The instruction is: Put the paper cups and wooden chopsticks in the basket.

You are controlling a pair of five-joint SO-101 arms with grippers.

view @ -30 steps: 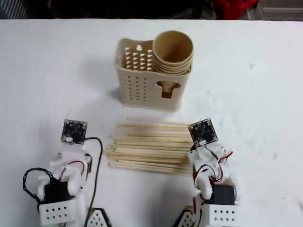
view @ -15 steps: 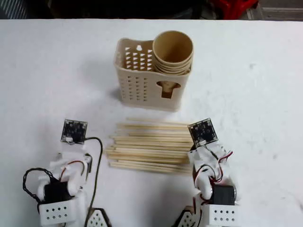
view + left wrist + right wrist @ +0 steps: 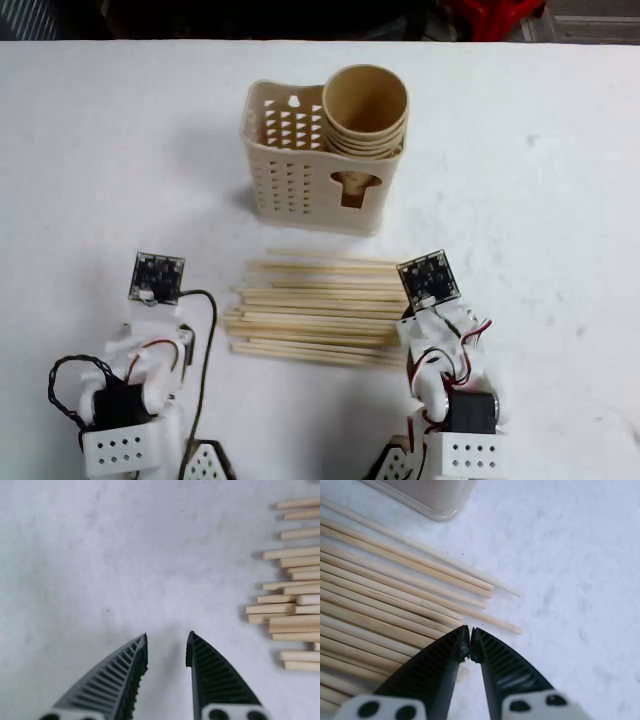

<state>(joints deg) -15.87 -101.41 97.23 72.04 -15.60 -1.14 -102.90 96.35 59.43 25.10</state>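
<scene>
White worktop [image 3: 540, 200] carried cream perforated basket [image 3: 290, 185] toward far side. Stack of paper cups [image 3: 365, 105] stood upright inside basket, in compartment on right arm's side. Flat pile of wooden chopsticks [image 3: 315, 310] lay on worktop just in front of basket, between two arms. Beside one end of pile, left gripper [image 3: 166, 645] hung released, jaws apart, over bare worktop, clear of sticks. At other end, right gripper [image 3: 470, 641] was clenched, tips meeting, above stick ends; contact with sticks could not be told.
</scene>
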